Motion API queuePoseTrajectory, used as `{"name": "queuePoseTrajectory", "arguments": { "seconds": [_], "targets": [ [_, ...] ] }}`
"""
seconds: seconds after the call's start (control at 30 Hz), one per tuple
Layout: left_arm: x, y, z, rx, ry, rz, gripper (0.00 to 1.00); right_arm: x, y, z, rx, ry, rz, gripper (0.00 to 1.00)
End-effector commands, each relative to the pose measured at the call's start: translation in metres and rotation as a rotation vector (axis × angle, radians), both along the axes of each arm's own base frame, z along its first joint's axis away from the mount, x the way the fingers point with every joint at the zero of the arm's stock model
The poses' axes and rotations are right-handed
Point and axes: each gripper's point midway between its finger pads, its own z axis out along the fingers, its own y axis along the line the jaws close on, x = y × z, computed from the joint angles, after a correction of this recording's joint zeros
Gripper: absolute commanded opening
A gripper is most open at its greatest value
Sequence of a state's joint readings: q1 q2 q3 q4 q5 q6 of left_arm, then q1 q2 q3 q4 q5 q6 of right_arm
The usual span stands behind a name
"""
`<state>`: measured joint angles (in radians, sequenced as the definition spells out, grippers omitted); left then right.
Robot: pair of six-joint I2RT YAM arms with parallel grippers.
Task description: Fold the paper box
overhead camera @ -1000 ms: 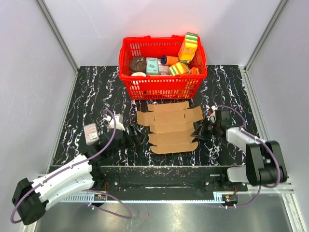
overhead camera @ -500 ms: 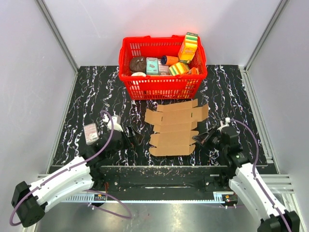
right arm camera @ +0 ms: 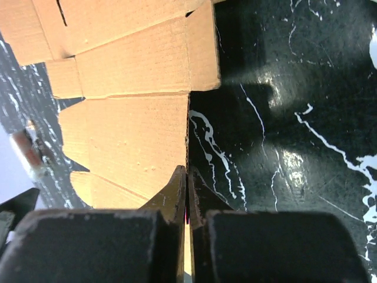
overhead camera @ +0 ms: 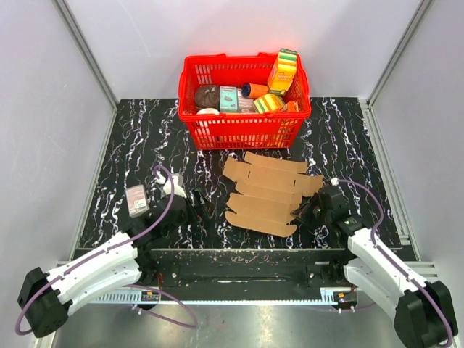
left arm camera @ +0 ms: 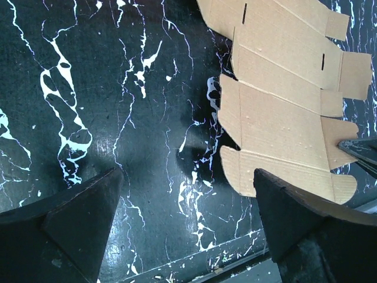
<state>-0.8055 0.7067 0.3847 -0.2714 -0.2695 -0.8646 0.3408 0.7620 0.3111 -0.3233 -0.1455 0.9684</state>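
The paper box [overhead camera: 267, 194] is lying flat and unfolded at the centre of the top view, below the red basket [overhead camera: 243, 130], so I judge that all folding is still waiting. The right gripper [right arm camera: 187, 172] is pinching the sheet's lower-right edge. The left gripper [left arm camera: 187, 175] is hanging spread wide at lower left.

I work in a robotics lab cell. Pale panel walls [overhead camera: 43, 130] and aluminium frame posts [overhead camera: 85, 54] box in a black marbled tabletop [overhead camera: 138, 130]. My left arm [overhead camera: 94, 270] and right arm [overhead camera: 380, 261] are bolted to a metal rail [overhead camera: 239, 295]. A red plastic basket [overhead camera: 243, 130] holds printed packages [overhead camera: 282, 71].
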Motion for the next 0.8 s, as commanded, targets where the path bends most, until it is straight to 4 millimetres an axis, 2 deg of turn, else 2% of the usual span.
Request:
{"name": "queuePoseTrajectory", "arguments": {
  "seconds": [0.0, 0.27, 0.3, 0.5, 0.63, 0.77],
  "targets": [
    [0.008, -0.004, 0.017, -0.029, -0.046, 0.017, 0.99, 0.03, 0.001, 0.019, -0.093, -0.122, -0.01, 0.0],
    [0.007, -0.005, 0.018, -0.035, -0.05, 0.013, 0.99, 0.04, 0.028, 0.0, -0.157, -0.113, -0.052, 0.0],
    [0.007, -0.005, 0.019, -0.038, -0.054, 0.012, 0.99, 0.035, 0.036, -0.002, -0.159, -0.109, -0.034, 0.0],
    [0.004, 0.002, 0.014, -0.019, -0.052, 0.023, 0.99, 0.029, 0.05, -0.009, -0.162, -0.094, -0.095, 0.0],
    [0.004, 0.004, 0.011, -0.016, -0.05, 0.03, 0.99, 0.02, 0.068, -0.017, -0.18, -0.077, -0.075, 0.0],
    [0.004, 0.004, 0.009, -0.016, -0.043, 0.033, 0.99, 0.015, 0.084, -0.02, -0.189, -0.07, -0.06, 0.05]
  ]
}}
